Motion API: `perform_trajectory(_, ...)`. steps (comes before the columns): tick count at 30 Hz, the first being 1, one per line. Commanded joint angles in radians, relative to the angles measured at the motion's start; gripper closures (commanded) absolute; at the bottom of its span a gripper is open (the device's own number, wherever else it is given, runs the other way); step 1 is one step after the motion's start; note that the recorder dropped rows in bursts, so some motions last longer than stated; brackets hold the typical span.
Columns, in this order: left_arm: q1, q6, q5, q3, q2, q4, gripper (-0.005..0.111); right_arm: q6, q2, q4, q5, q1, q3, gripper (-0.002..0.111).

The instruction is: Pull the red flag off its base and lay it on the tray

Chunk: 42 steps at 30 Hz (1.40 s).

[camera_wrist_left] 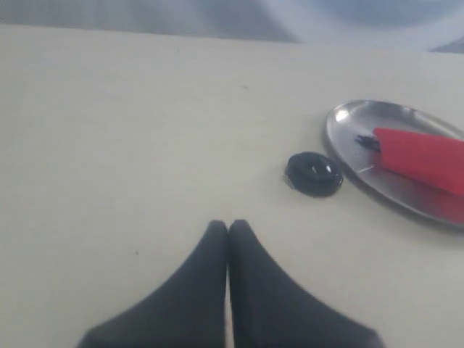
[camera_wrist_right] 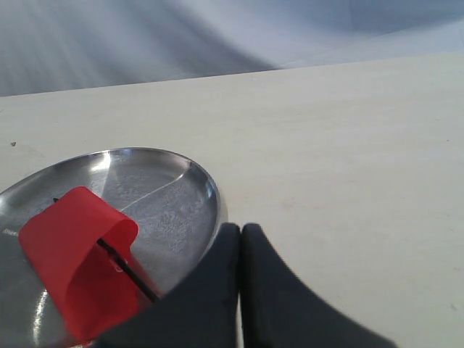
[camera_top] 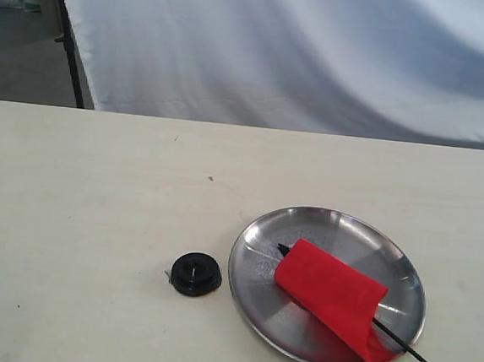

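Observation:
The red flag [camera_top: 331, 297] lies across the steel tray [camera_top: 340, 228], its cloth curled over the black stick, whose end pokes out past the tray's near right rim. Just left of the tray, the black round base [camera_top: 196, 273] stands alone on the table. The left wrist view shows my left gripper [camera_wrist_left: 228, 226] shut and holding nothing, well short of the base [camera_wrist_left: 314, 173], the tray [camera_wrist_left: 348, 130] and the flag [camera_wrist_left: 420, 156]. My right gripper [camera_wrist_right: 241, 230] is shut and holds nothing, beside the rim of the tray [camera_wrist_right: 181, 203] where the flag [camera_wrist_right: 72, 261] rests. Neither gripper appears in the exterior view.
The pale table [camera_top: 95, 210] stretches to the left and behind the tray. A white cloth backdrop [camera_top: 304, 51] hangs behind the far edge, with a black stand leg [camera_top: 71, 52] at the back left.

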<state>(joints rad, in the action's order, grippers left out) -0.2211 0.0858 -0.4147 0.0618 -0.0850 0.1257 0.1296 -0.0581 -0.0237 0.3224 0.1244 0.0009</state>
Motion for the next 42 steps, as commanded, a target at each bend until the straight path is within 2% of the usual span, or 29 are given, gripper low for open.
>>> perform_trajectory(1, 0.041, -0.004, 0.078, -0.062, 0.038, 0.037, 0.107, -0.002, -0.004, -0.004, -0.011, -0.002, -0.001, 0.109)
perform_trajectory(14, 0.22, -0.004, 0.074, -0.062, 0.085, 0.037, 0.107, -0.002, -0.004, -0.004, -0.011, -0.002, -0.001, 0.109)
perform_trajectory(21, 0.385, -0.004, 0.072, -0.062, 0.085, 0.037, 0.107, -0.002, -0.004, -0.004, -0.011, -0.002, -0.001, 0.109)
perform_trajectory(24, 0.428, -0.004, 0.072, -0.062, 0.085, 0.037, 0.107, -0.002, -0.004, -0.004, -0.011, -0.002, -0.001, 0.109)
perform_trajectory(42, 0.441, -0.004, 0.072, -0.062, 0.085, 0.037, 0.107, -0.002, -0.004, -0.004, -0.011, -0.002, -0.001, 0.109)
